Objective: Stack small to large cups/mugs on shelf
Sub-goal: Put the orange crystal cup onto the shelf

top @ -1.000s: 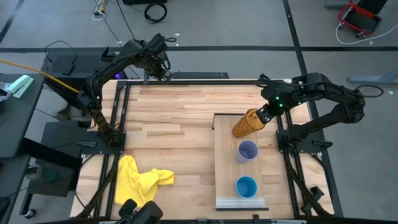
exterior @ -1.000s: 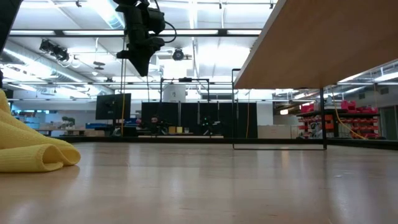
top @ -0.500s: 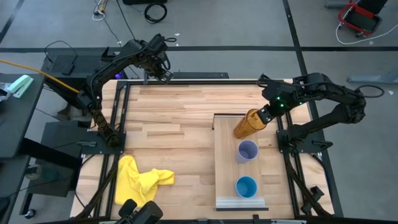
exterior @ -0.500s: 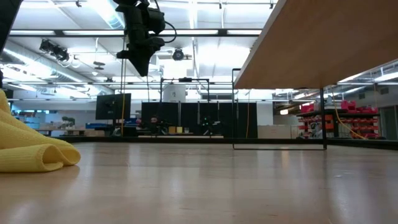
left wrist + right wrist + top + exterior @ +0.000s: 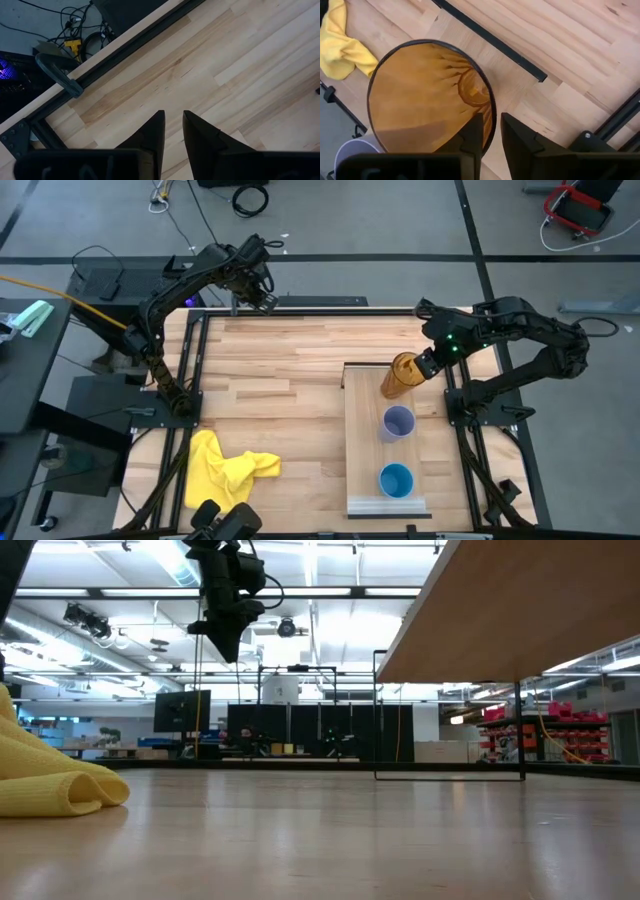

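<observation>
The left gripper [image 5: 262, 298] waited over the table's far edge, its jaws nearly closed on nothing, well apart from the cups. The right gripper [image 5: 425, 365] was opening around the rim of the tumbler [image 5: 400, 376], a tall, thin-walled, translucent amber cone tilted above the far end of the shelf [image 5: 361, 430]; to finish well, I judged it should let the base settle level before backing away, since such light smooth plastic would topple easily. Beyond the jaws on the pale matte plank stood the lavender cup [image 5: 398, 423], then the short blue cup [image 5: 396, 480], both handleless and round.
</observation>
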